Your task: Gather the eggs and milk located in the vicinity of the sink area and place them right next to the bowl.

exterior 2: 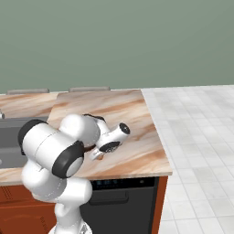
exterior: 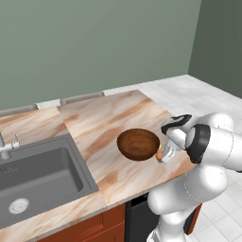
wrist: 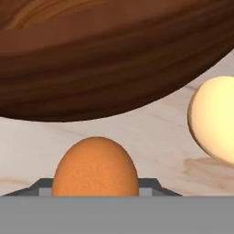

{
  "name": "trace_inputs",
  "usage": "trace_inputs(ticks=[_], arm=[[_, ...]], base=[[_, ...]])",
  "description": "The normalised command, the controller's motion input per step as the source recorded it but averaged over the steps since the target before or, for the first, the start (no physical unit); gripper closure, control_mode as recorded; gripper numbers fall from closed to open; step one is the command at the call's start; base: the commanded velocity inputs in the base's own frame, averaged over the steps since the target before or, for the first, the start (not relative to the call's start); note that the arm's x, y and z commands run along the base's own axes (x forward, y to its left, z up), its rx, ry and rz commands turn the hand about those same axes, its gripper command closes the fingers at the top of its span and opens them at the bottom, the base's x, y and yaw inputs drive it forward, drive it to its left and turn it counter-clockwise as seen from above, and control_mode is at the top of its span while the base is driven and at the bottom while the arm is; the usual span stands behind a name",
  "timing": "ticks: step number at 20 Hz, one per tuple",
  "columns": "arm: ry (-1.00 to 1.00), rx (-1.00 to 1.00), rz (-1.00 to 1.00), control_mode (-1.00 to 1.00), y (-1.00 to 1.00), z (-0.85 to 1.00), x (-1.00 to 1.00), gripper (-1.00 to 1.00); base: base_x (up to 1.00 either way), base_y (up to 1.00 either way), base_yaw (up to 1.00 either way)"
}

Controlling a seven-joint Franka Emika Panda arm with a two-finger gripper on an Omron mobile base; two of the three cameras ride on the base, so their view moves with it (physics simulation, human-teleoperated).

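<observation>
An orange egg (wrist: 95, 167) sits clamped in the closed end effector (exterior: 163, 155) at lower centre of the hand view, low over the counter (exterior: 108, 123) beside the brown bowl (exterior: 138, 143). A pale egg (wrist: 214, 118) lies at right — lower gently, release clear of both.

Glossy white rounded arm (exterior: 208, 156) segments, black bands at the joints, dark wrist cap.

Arm (exterior: 208, 156) bent low, jaws clamped shut
</observation>
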Motion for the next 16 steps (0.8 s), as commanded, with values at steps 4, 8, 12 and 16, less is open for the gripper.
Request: trace_inputs(ticks=[4, 8, 12, 16], arm=[[0.00, 0.00, 0.00, -1.00, 0.00, 0.00, 0.12, 1.00], [0.00, 0.00, 0.00, -1.00, 0.00, 0.00, 0.01, 1.00], [0.00, 0.00, 0.00, -1.00, 0.00, 0.00, 0.00, 1.00], [0.00, 0.00, 0.00, -1.00, 0.00, 0.00, 0.00, 1.00]], base=[[0.00, 0.00, 0.00], [0.00, 0.00, 0.00], [0.00, 0.00, 0.00], [0.00, 0.00, 0.00]])
